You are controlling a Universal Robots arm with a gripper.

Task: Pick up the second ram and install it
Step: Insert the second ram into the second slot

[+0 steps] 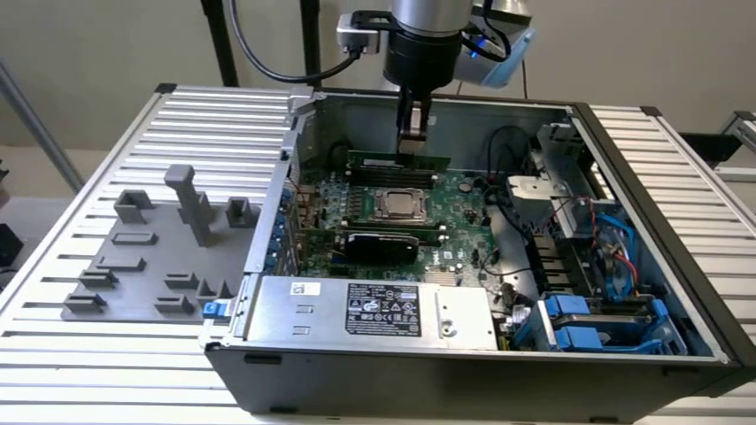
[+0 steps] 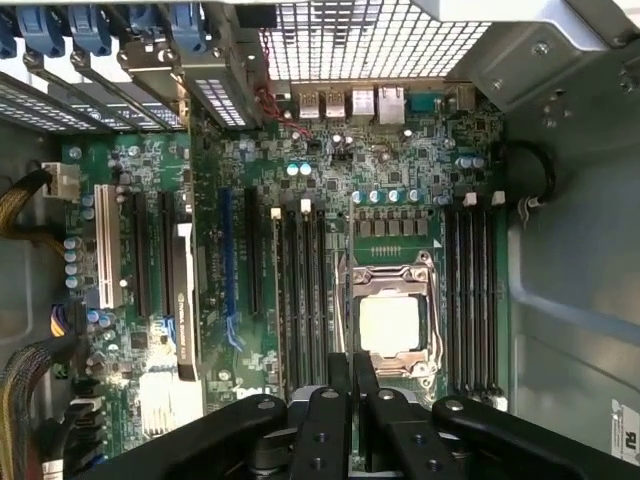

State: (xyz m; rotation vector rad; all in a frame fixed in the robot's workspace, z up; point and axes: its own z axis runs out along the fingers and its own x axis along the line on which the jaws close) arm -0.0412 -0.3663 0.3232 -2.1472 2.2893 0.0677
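Slatted metal table (image 1: 219, 106): grey fixture tray (image 1: 142, 285) beside open computer case (image 1: 473, 385).

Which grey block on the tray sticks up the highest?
The tall, narrow grey plastic post on the flat grey fixture tray, at the exterior view's left. It rises well above the short, squat grey blocks around it.

Tool (image 2: 352, 366) above motherboard (image 2: 300, 180), near processor socket (image 2: 388, 322), memory slots (image 2: 472, 300)

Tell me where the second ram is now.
In the exterior view, the second ram is inside the computer case, right under the gripper, just beyond the CPU socket.
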